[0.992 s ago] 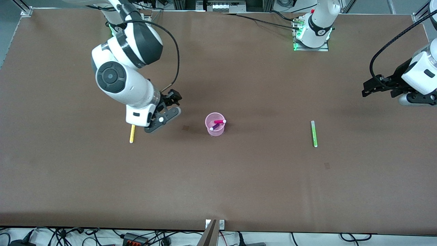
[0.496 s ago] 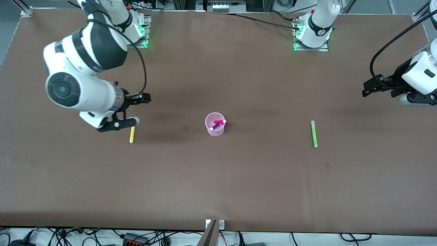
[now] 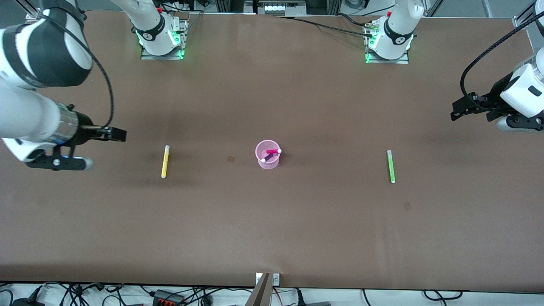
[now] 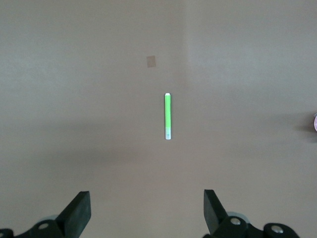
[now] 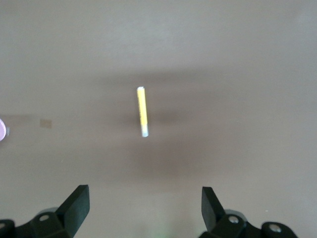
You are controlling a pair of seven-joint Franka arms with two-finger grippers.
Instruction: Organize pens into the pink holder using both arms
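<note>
Pale-pink translucent plastic, round and slightly tapered with a thin rim: that is how we see the pink holder (image 3: 267, 155), standing upright near the centre of the front view. Inside it lean two slim marker pens, the magenta pen (image 3: 273, 151) and the purple pen (image 3: 267, 158), each showing a whitish end at the rim.

We find the slim yellow pen (image 3: 165, 161) lying flat on the table in the middle-left part of the frame, toward the right arm's end and well apart from the holder. The slim green pen (image 3: 390, 166) lies flat in the middle-right part, toward the left arm's end, also well apart from the cup. Both pens run roughly up and down in the front view.

We see the black two-finger right gripper (image 3: 104, 146) at the left edge of the frame, over bare table beside the yellow pen; its wrist view shows the fingers (image 5: 77, 206) spread wide with nothing between them. The left gripper (image 3: 461, 109) hangs at the right edge, over bare table and above the green pen in the frame; its fingers (image 4: 78, 213) are likewise wide apart and empty.

The brown matte tabletop (image 3: 272, 221) fills the view. Both arm bases glow green along the top edge, and loose cables (image 3: 178, 295) run along the bottom edge.
</note>
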